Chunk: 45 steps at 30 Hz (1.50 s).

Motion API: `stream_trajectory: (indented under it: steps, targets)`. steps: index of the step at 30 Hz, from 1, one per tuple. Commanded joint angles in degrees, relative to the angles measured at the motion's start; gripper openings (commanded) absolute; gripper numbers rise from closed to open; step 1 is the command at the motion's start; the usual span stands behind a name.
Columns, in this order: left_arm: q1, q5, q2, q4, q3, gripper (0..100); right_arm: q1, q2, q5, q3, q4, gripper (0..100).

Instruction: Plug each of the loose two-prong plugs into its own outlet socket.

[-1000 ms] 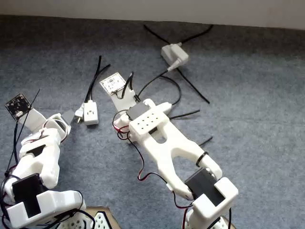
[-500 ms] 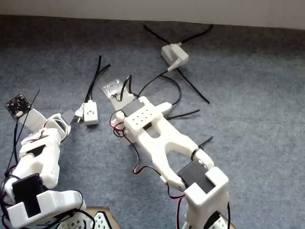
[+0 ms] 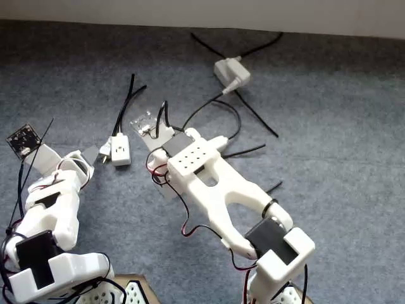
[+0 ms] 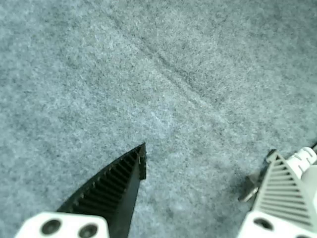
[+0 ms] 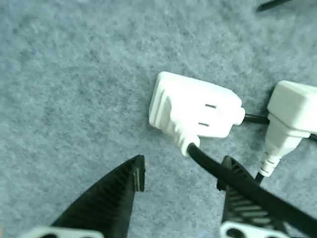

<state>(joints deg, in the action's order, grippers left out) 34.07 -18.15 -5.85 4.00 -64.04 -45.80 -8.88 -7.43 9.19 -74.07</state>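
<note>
A white two-slot outlet socket (image 5: 193, 108) lies on the grey carpet just beyond my open right gripper (image 5: 183, 159). The black cord (image 5: 233, 181) of the plug in it runs back across one finger. Another white socket with a plug (image 5: 290, 116) in it lies beside that socket. My left gripper (image 4: 208, 151) is open over bare carpet, with the metal prongs of a white plug (image 4: 303, 161) beside its pale finger. From above, my left gripper (image 3: 90, 159) sits next to that plug (image 3: 104, 151) and a white socket (image 3: 120, 150). My right arm (image 3: 196, 158) stretches across the middle.
Another white socket and plug pair (image 3: 231, 73) lies at the back, with black cords (image 3: 253, 114) looping over the carpet towards my right arm. A pale wall edge (image 3: 253, 12) borders the far side. Open carpet (image 3: 342, 139) spreads to the right.
My right arm's wrist has rolled, tipping its camera board over and shifting it slightly left and nearer. The left arm and the plugs have stayed put.
</note>
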Motion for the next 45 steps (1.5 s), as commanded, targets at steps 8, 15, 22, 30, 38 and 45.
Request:
stream_trajectory:
  steps: [8, 15, 22, 30, 38, 45]
  targets:
    - [-0.3, -0.2, -0.5, 0.6, 0.5, 36, 7.3, 2.9, -38.6, -0.7, -2.0, 24.1]
    - [-0.3, -0.2, -0.5, 0.6, 0.5, 36, 5.3, 2.7, -46.8, -0.7, 8.0, 24.1]
    - [-0.3, -0.2, -0.3, 0.6, 0.4, 36, 2.5, 0.5, -46.9, -0.6, 10.2, 24.1]
    - [-0.6, -0.2, -0.6, 0.6, 0.7, 36, 2.5, -13.0, -49.8, -2.4, 10.6, 24.1]
    - [-0.7, -0.2, -0.2, 0.6, 0.5, 36, 2.6, -14.6, -49.2, -7.3, 13.7, 21.4]
    - [-0.7, -0.2, -0.2, 0.6, 0.6, 36, 3.6, -14.4, -45.6, -9.0, 16.1, 3.9]
